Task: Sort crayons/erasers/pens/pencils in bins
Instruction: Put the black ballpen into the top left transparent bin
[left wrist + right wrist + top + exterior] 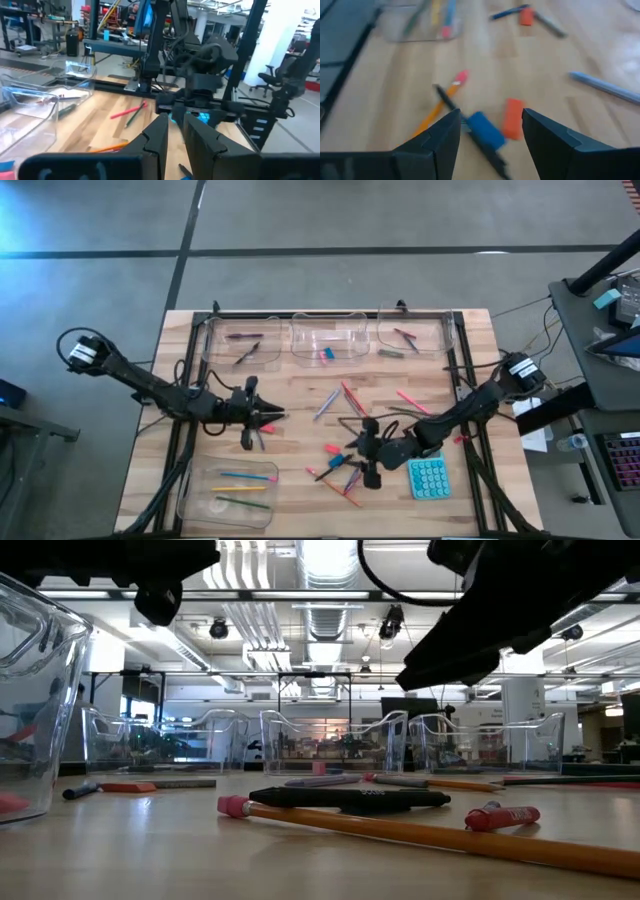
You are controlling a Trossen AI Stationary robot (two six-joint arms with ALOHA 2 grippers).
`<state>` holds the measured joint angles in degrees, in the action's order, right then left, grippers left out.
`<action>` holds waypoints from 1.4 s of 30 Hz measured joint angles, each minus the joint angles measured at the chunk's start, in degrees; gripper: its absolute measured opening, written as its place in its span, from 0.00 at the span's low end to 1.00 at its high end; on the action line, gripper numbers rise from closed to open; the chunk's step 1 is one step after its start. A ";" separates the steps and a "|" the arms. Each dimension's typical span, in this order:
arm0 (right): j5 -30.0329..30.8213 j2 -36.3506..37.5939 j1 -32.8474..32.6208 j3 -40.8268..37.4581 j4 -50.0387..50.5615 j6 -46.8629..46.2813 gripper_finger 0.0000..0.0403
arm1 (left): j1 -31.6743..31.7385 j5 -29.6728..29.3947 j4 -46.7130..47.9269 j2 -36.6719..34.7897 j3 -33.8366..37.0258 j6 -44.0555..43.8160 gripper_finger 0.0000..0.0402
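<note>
Right gripper (pixel 490 130): fingers spread, nothing between them, poised over the clutter near the table's front middle.
Below right gripper: blue eraser (pixel 485 130) touching a dark pen (pixel 470 132); orange-red block (pixel 512 117) just beside; orange pencil (pixel 437 107) with pink tip nearby.
Left gripper (pixel 268 417): fingers nearly together, cannot tell if anything is held; at the table's left, between back and front bins.
Back bins (pixel 325 335): three in a row at the far edge; left with dark pens, middle with pink and blue erasers, right with short sticks.
Front bin (pixel 228 492): front left, with bright pencils.
Calculator (pixel 428 477): teal, beside right arm.
Table (pixel 300 385): loose sticks scattered mid-table.
</note>
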<state>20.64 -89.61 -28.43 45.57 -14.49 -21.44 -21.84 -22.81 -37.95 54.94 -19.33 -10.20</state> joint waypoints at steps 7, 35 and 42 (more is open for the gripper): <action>-0.16 -5.55 -0.45 4.24 0.27 5.08 0.50 | -1.05 0.04 0.00 -0.50 -1.10 1.60 0.12; -10.84 -15.89 1.34 17.83 12.50 15.49 0.49 | -3.26 -3.28 -0.55 -7.37 -1.70 10.68 0.12; -16.02 -15.73 2.94 16.15 6.87 15.99 0.41 | -3.26 -4.68 -0.56 -6.67 -1.69 10.97 0.12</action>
<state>4.62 -105.34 -25.49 61.72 -7.62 -5.45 -25.10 -27.49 -38.51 48.27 -21.02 0.78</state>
